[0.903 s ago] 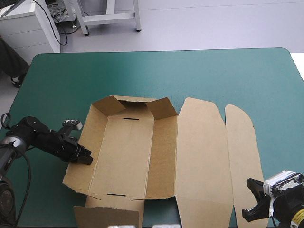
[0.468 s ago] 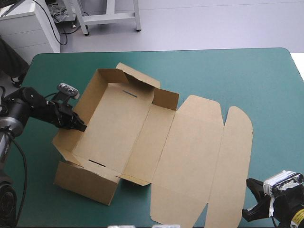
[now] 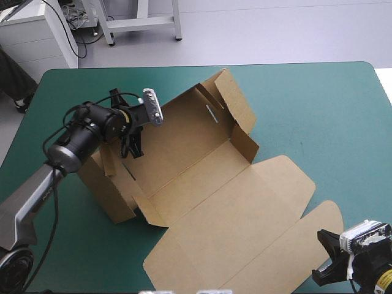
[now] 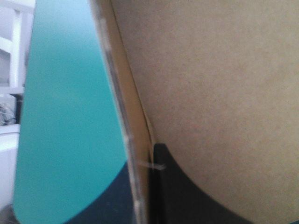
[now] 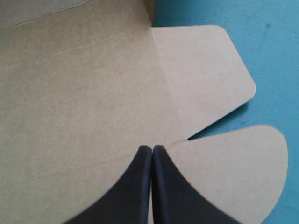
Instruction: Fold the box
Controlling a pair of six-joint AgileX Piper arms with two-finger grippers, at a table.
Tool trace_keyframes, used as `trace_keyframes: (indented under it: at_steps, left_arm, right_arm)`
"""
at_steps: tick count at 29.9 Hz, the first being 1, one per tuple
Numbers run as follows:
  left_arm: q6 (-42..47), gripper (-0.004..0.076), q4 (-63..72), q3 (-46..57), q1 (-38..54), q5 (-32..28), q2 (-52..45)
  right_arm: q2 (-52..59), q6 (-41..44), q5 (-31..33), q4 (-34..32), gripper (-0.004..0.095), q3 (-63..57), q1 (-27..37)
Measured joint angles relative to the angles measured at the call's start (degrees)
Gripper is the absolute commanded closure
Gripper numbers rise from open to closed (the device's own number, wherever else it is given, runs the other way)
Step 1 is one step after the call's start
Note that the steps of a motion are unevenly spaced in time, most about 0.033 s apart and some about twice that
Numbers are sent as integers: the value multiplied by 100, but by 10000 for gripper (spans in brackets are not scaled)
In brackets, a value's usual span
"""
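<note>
The box is skewed and tipped up, left side off the table, lid flat toward the near right corner. Left jaws are clamped on its left wall; right jaws are pinched together, empty, over the lid's flap.

Brown cut-board box: blurred in the left wrist view, running past its edges.
Left gripper: one black finger half hidden behind the box wall.
Right gripper: body cut off at the high view's bottom edge.
</note>
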State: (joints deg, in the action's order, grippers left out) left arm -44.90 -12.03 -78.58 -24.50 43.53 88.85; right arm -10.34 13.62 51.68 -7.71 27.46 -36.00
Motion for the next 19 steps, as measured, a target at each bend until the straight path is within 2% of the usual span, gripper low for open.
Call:
trace_keyframes:
  at_steps: [6, 12, 19]
  left_arm:
    - [574, 731, -1357, -4, -729, -662, 349]
    - [827, 731, -2280, -6, -1449, -864, 450]
    - [1085, 731, -2907, 37, -2001, -826, 457]
  right_arm:
    - [0, 0, -5, 0, 922, 0, 0]
    - [0, 10, -5, 0, 922, 0, 0]
    - [0, 63, -5, 0, 922, 0, 0]
